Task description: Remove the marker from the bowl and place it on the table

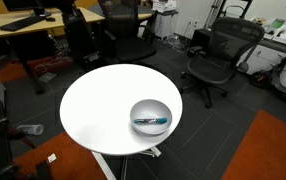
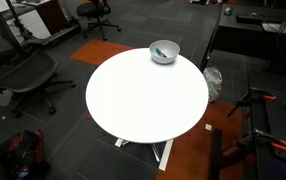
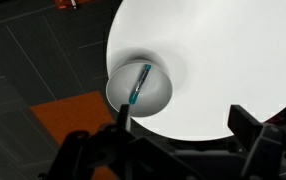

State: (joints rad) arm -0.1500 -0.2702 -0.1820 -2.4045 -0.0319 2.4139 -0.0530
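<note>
1. The dark-and-teal marker lies slanted in the pale bowl at the surface's 8 o'clock edge, wrist view.
2. The pincer hangs wide open, empty; its jaws should straddle the marker's thin body.
3. Bare surface at the bowl's 3 o'clock suits release.

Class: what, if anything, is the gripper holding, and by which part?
Nothing. The gripper is open and empty; the marker lies in the bowl.

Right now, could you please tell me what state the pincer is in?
Pincer: open, holding nothing; the marker lies in the bowl.
</note>
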